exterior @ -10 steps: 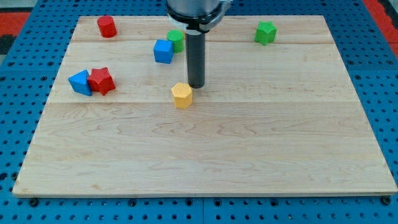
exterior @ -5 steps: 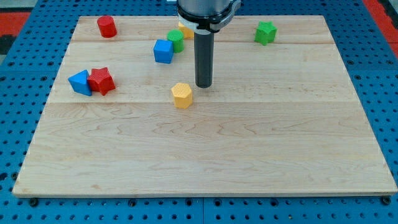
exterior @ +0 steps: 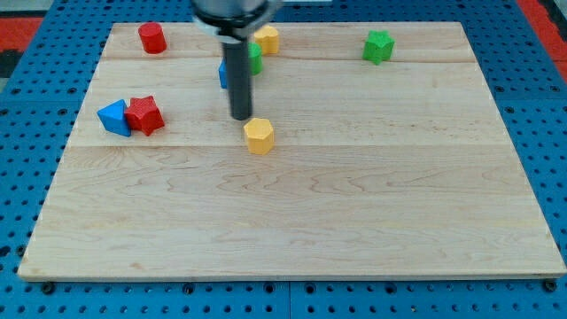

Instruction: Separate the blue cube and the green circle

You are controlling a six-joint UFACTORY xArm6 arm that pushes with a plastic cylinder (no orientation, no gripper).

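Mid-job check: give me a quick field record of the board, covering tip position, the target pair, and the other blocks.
tip: my tip just above-left of the yellow hexagon
blue cube: mostly hidden behind the rod
green circle: right of the rod, close to the blue cube; contact cannot be told
upper yellow block: beside the green circle
left pair: blue triangle against red star
top left: red block
top right: green star

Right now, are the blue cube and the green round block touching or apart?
Cannot tell. My rod crosses in front of the blue cube and green circle, hiding where they would meet. My tip rests below them.
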